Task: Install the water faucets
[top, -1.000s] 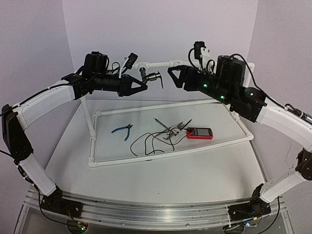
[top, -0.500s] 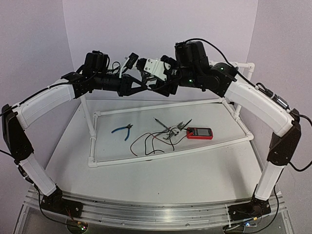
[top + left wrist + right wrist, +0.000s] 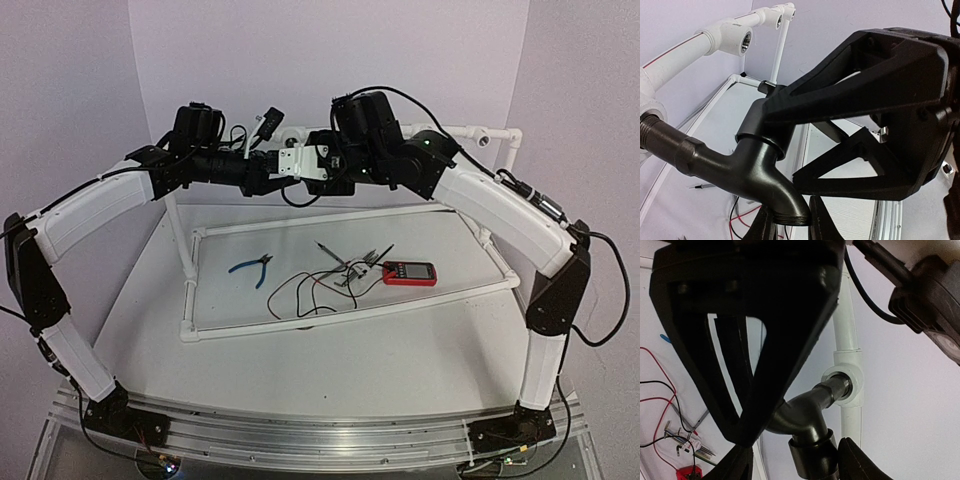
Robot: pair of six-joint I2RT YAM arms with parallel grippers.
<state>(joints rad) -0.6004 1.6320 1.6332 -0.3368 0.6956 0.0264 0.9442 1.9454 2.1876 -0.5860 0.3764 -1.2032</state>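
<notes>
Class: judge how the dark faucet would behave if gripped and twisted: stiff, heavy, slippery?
The faucet looks like solid cast metal: probably rigid and heavy for its size. Its smooth, curved surface may slip when twisted.

faucet [image 3: 735,155]: dark satin metal | pipe [image 3: 690,47]: glossy white plastic | jaws: matt black plastic

We got soft, even light in the top view, faint shadows under the wires [image 3: 308,284] at centre. Both wrist views went backlit, near black shapes silhouetted and soft; the faucet [image 3: 751,159] showed dull sheen.
</notes>
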